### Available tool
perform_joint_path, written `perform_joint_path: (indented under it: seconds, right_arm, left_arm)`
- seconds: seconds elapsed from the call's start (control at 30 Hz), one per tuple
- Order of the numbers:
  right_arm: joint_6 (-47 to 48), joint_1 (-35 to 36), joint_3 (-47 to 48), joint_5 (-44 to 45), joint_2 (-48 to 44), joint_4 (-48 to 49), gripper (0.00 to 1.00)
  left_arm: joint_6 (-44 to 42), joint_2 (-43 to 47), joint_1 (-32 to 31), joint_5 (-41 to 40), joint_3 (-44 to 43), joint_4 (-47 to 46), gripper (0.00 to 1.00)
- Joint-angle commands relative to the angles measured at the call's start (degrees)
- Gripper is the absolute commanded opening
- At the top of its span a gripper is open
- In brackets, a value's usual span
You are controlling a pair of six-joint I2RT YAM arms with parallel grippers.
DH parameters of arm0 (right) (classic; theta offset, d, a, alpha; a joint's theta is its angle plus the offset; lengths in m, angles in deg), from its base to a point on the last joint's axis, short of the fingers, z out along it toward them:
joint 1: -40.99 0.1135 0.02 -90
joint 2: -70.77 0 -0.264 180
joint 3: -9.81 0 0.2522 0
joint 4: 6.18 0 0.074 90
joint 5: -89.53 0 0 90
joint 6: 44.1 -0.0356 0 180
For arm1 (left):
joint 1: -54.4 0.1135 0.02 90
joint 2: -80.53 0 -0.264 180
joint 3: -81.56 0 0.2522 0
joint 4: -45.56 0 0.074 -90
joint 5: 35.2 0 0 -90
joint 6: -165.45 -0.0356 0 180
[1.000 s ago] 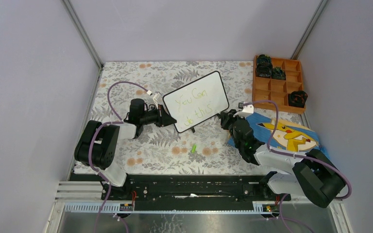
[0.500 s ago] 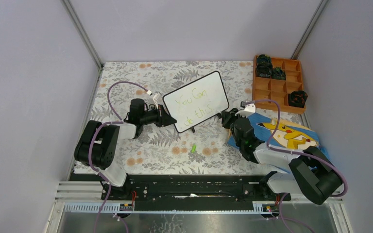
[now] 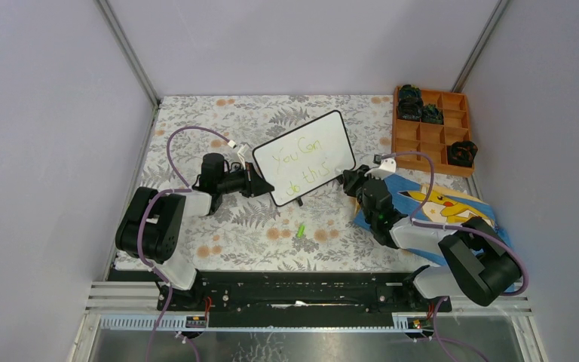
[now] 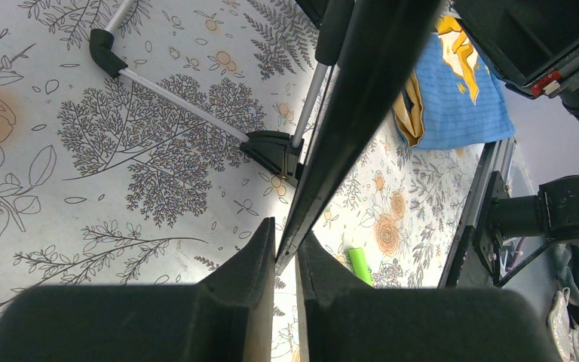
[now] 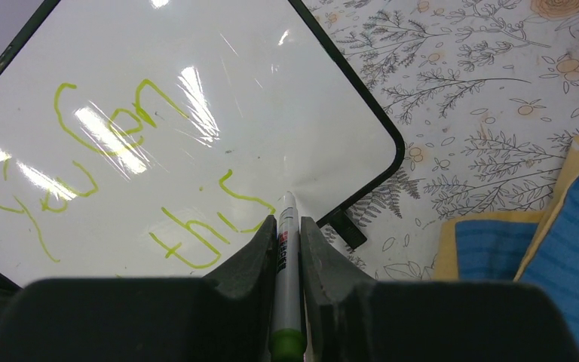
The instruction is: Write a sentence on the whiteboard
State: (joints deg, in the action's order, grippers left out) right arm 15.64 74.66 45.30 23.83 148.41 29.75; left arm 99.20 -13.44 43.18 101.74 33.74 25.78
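The right gripper [image 5: 286, 224] had crept closer to the board over the last second; the left gripper [image 4: 285, 245] had not shifted.
A small green plastic cap [image 3: 300, 231] lay at 6 o'clock of the small black-framed white whiteboard [image 3: 324, 139] standing mid-table. The right fingers pinched a slim white marker [image 5: 287, 249], tip at the board's 4 o'clock corner beside the light-green handwritten sentence [image 3: 301, 162]; the left pinched its 8 o'clock edge.
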Motion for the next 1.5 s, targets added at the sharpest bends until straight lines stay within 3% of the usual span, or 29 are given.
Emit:
perform_joint_path:
  seconds: [0.0, 1.47]
  right_arm:
    - [-1.3, -0.4, 2.5, -0.5, 0.7, 4.3, 0.0]
    - [-2.2, -1.9, 3.3, -0.1, 3.3, 0.3, 0.0]
  left_arm:
    - [-2.0, -1.4, -0.2, -5.8, -0.1, 5.7, 0.0]
    - [-2.0, -1.3, -0.3, -5.9, 0.0, 5.9, 0.0]
